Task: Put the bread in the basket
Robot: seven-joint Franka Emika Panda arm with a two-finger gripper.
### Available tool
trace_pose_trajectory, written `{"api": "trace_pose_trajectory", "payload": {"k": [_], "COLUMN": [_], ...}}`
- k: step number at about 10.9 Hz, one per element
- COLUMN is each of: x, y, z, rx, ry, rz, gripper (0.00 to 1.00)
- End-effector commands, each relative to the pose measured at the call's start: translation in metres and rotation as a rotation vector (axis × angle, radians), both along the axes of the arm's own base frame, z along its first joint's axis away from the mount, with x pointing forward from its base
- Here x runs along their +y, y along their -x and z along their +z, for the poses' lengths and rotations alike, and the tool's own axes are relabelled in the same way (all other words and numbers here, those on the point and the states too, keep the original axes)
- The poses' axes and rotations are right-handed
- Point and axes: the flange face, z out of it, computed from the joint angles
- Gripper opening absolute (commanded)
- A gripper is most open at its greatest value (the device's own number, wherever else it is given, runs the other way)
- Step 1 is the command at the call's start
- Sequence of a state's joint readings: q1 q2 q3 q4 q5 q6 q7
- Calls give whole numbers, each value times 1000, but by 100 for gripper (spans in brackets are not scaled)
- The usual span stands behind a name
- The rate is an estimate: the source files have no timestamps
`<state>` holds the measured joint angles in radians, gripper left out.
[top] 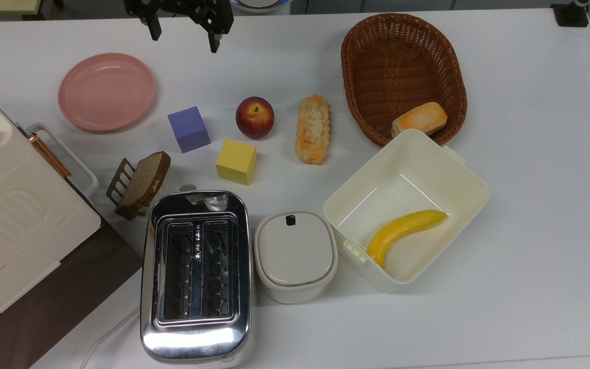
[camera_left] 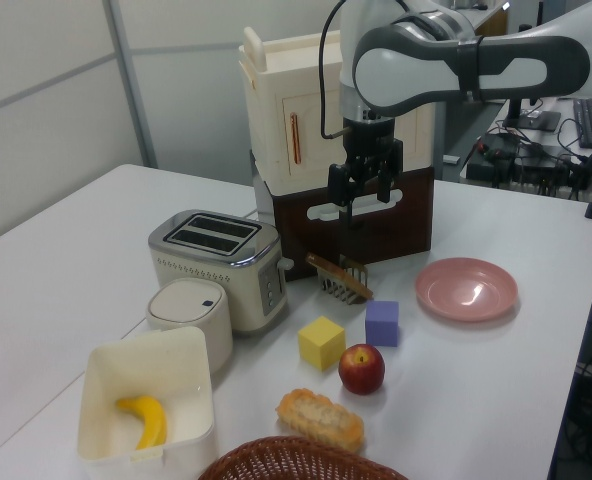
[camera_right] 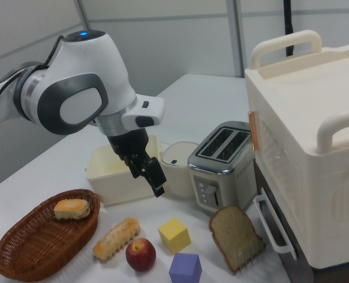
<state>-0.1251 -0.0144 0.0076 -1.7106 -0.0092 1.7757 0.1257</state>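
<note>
I see the white table (top: 530, 154) crowded: a cream cabinet (top: 13, 215) at the top view's left, a toaster (top: 195, 277) and lidded pot (top: 295, 253) along the near edge, and an open cream box (top: 459, 169) holding a banana (top: 402, 230). The basket (top: 377, 56) sits at the top view's upper right, touching the box's corner, with a short bun (top: 419, 119) already resting at its near end. The bread (top: 313, 128) lies flat on the table, pale face up, long axis running near to far in the top view, between the apple (top: 255, 117) and the basket and apart from both. My gripper (top: 185, 33) hangs high over the far edge near the pink plate (top: 105, 92), jaws spread wide and holding nothing. I judge the step in hand to be the approach, with nothing of the task yet done. To do it well I would carry the gripper across above the purple cube (top: 188, 129), the yellow cube (top: 236, 161) and the apple, turn the fingers to close across the loaf's narrow width at mid-length, and descend straight. The apple's side leaves little room, so one finger could nudge it. I would release over the basket's open far half, away from the bun.
</note>
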Motion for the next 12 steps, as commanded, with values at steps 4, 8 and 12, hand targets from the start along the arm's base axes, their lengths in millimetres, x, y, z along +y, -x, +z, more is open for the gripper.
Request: {"api": "trace_pose_trajectory", "payload": {"k": [4, 8, 12], "x": [3, 5, 7], "y": [9, 12, 15], "z": [26, 24, 19], "rx": [2, 27, 68], "ry": [93, 85, 70], "rz": [59, 54, 99], "gripper": [100, 100, 100]}}
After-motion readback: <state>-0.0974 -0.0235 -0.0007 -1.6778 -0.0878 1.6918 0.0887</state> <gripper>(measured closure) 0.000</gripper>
